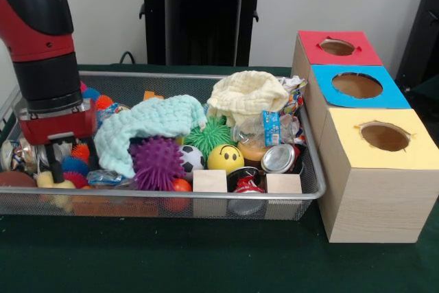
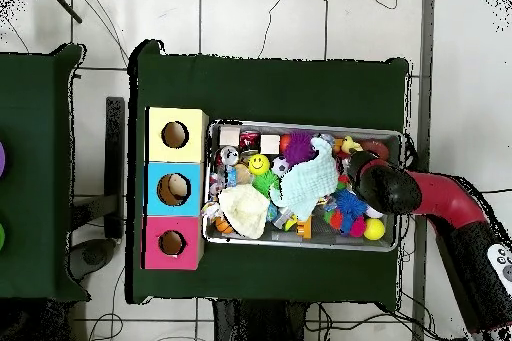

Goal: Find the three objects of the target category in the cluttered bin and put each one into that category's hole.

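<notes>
The silver wire mesh bin (image 1: 206, 197) sits on the green table, full of mixed items; it also shows in the overhead view (image 2: 300, 125). My gripper (image 1: 56, 168) is lowered into the bin's left end, among small blue and orange spiky balls (image 1: 74, 166). From overhead the arm's head (image 2: 375, 183) covers it. A purple spiky ball (image 1: 158, 162), green spiky ball (image 1: 211, 135), soccer ball (image 1: 192, 158) and yellow smiley ball (image 1: 225, 158) lie mid-bin. A teal cloth (image 1: 147, 125) and a cream cloth (image 1: 247, 97) cover other items.
Three wooden boxes with holes stand right of the bin: red top (image 1: 337, 47), blue top (image 1: 357, 86), yellow top (image 1: 384, 136). Two wooden blocks (image 1: 210, 181) (image 1: 283, 184) and a silver can (image 1: 279, 158) lie at the bin's near right. The robot's pedestal (image 1: 202, 18) stands behind.
</notes>
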You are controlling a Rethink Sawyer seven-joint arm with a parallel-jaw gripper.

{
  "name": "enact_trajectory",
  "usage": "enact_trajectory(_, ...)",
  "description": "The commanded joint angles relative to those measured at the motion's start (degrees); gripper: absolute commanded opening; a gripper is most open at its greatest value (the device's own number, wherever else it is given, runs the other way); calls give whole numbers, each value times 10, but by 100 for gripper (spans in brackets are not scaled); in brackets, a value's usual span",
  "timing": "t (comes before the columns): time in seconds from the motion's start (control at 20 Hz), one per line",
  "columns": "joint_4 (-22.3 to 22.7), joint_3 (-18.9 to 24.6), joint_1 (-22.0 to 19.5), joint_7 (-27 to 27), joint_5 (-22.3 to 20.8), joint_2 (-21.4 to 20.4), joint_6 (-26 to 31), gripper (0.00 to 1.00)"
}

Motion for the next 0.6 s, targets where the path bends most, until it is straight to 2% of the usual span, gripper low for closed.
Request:
enact_trajectory(0.05,-22,36,-1,-134,-48,25,-32,100)
enact_trajectory(0.25,-30,33,2,-134,-58,37,-40,100)
enact_trajectory(0.45,-61,28,7,-148,-68,77,-40,100)
enact_trajectory(0.6,-71,44,2,-171,-70,86,-45,100)
